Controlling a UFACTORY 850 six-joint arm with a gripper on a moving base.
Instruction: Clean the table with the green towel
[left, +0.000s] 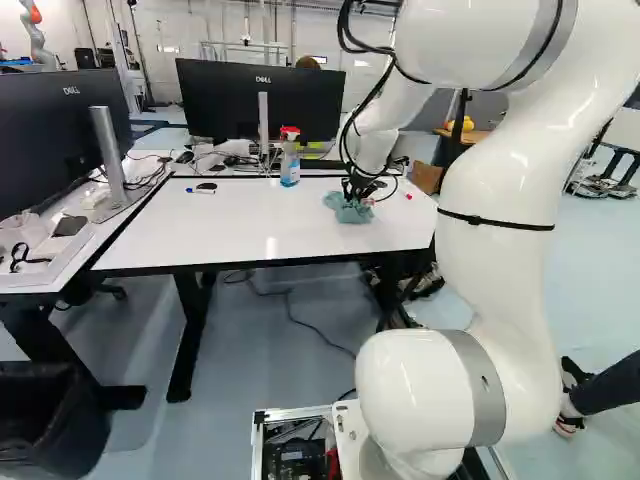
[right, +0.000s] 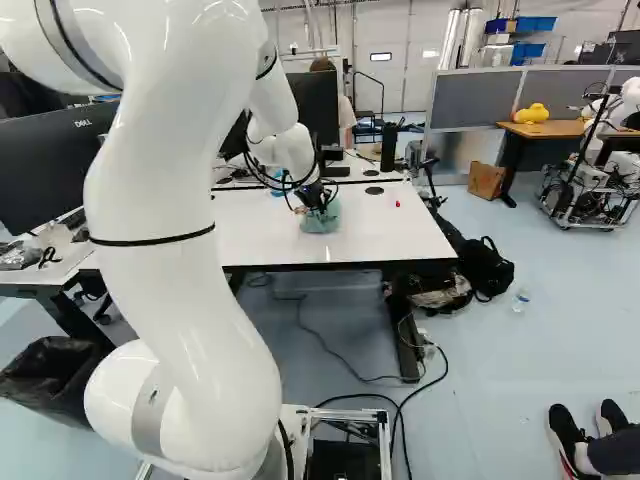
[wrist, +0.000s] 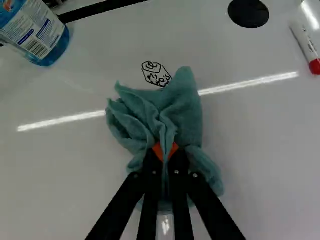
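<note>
Pressure needs to be light and even as I wipe the table (wrist: 65, 165), keeping the green towel (wrist: 185, 107) under my claw (wrist: 165, 152) and overlapping strokes across the ink drawing (wrist: 156, 75) at twelve o'clock, short of the spray bottle (wrist: 42, 35) toward half past ten. My claw is closed on the towel, which lies directly beneath, folds spreading toward twelve, one lobe toward four.
</note>
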